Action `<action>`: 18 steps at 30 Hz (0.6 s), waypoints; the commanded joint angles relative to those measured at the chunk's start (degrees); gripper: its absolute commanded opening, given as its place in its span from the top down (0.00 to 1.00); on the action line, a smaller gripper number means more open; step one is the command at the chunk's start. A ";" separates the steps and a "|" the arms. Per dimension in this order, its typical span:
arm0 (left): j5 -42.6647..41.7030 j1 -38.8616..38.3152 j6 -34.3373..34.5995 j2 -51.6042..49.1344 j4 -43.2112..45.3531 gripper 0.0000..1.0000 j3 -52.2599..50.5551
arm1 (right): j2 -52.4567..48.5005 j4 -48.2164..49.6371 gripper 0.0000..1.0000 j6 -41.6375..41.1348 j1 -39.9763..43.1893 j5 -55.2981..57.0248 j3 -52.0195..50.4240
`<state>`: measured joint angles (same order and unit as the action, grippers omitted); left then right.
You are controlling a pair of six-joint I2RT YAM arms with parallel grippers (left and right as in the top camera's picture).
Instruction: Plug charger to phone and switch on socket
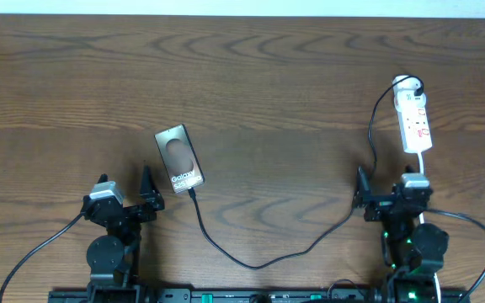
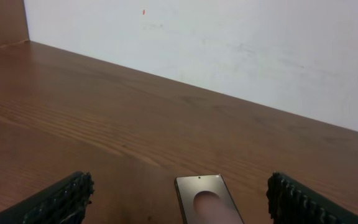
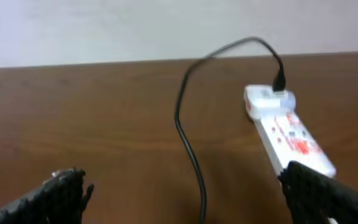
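The bronze-brown phone (image 1: 179,158) lies on the table left of centre, face up with "Galaxy" lettering; its top end shows in the left wrist view (image 2: 207,198). The thin black charger cable (image 1: 251,257) runs from the phone's near end, where its plug tip (image 1: 192,193) sits against the phone, across to the white power strip (image 1: 414,118) at the right. The cable enters the strip's far end (image 3: 278,84). My left gripper (image 1: 147,198) is open, just short of the phone. My right gripper (image 1: 386,198) is open, near the strip's near end (image 3: 294,140).
The strip's white cord (image 1: 422,165) runs back towards the right arm. A white wall (image 2: 229,43) borders the table's far edge. Both arm bases sit at the front edge of the wooden table (image 1: 276,101).
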<state>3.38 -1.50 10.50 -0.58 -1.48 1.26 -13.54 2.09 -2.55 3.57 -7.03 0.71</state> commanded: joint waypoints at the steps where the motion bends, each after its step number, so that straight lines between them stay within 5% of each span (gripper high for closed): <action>1: 1.62 0.31 -0.15 0.31 -2.36 0.09 -1.03 | 4.57 -4.46 0.01 -0.02 -0.24 3.15 -0.39; 18: 1.62 0.31 -0.15 0.31 -2.36 0.09 -1.03 | 13.27 -6.49 0.01 1.90 -0.31 9.25 -0.37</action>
<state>3.38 -1.50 10.50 -0.58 -1.50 1.26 -0.91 -4.03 -1.89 3.57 0.62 0.38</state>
